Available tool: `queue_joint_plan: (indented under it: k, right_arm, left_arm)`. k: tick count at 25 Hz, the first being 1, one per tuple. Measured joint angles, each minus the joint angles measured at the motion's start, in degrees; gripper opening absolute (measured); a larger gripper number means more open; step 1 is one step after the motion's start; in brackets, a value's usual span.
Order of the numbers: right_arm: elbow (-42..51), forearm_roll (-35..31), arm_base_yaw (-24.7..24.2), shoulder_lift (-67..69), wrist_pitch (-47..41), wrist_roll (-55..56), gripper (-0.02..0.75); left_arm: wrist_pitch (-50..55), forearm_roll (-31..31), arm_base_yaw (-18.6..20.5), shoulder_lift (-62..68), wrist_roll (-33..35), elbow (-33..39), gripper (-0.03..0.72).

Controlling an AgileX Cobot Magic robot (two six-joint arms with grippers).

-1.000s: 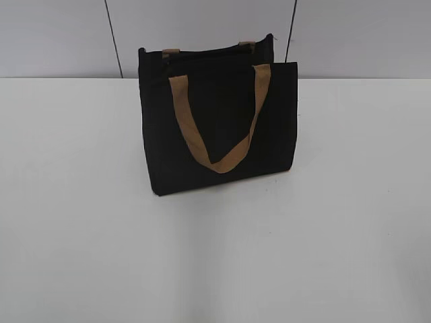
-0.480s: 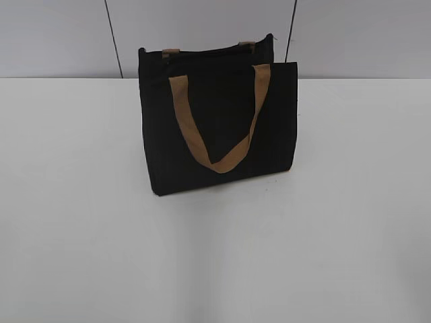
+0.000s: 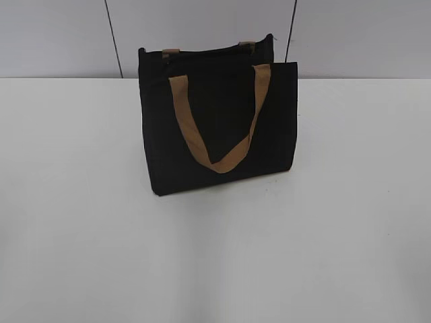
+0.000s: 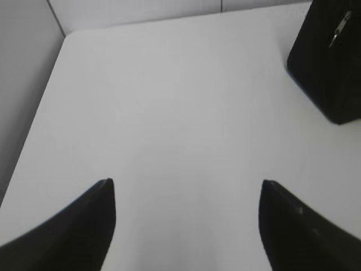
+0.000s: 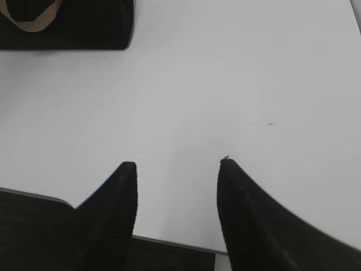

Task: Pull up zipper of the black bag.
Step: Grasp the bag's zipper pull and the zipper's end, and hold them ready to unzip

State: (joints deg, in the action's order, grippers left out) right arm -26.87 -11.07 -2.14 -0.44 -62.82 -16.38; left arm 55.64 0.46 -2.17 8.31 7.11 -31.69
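Observation:
The black bag [image 3: 219, 128] stands upright at the back middle of the white table, a tan strap [image 3: 215, 124] hanging in a V on its face. The zipper line runs along its top edge [image 3: 205, 50]. A small silver pull tab [image 4: 337, 33] shows on the bag's end in the left wrist view, top right. My left gripper [image 4: 186, 183] is open and empty over bare table, well short of the bag [image 4: 330, 62]. My right gripper [image 5: 177, 164] is open and empty near the table's front edge; the bag's lower corner [image 5: 84, 25] shows top left. Neither gripper shows in the exterior view.
The white table [image 3: 215, 256] stretches wide around the bag. A grey panelled wall [image 3: 60, 37] stands behind it. The table's left edge and a side wall [image 4: 22, 101] show in the left wrist view. The front table edge [image 5: 169, 243] lies under my right gripper.

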Motion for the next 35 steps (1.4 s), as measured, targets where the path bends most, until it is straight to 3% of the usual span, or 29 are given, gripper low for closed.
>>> queue_joint_plan:
  k: [10,20,23,30,35]
  right_arm:
    - [0.0,0.0,0.0,0.0,0.0,0.0,0.358]
    - [0.0,-0.1,0.0,0.0,0.0,0.0,0.358]
    - [0.0,-0.1,0.0,0.0,0.0,0.0,0.358]
    - [0.0,-0.1,0.0,0.0,0.0,0.0,0.358]
    - [0.0,-0.1,0.0,0.0,0.0,0.0,0.358]
  left_arm:
    - [-33.2,-8.9,-1.8,18.7,7.7,0.1,0.594]
    - [-65.0,-12.0,-2.0,49.4,7.8,0.1,0.489]
    - [-73.2,-12.2,-4.2,58.4,5.6,0.1,0.457]
    - [-89.0,-12.1,-13.8,77.5,4.9,0.1,0.388]
    - [-99.4,-12.0,-15.9,88.2,3.9,0.1,0.383]
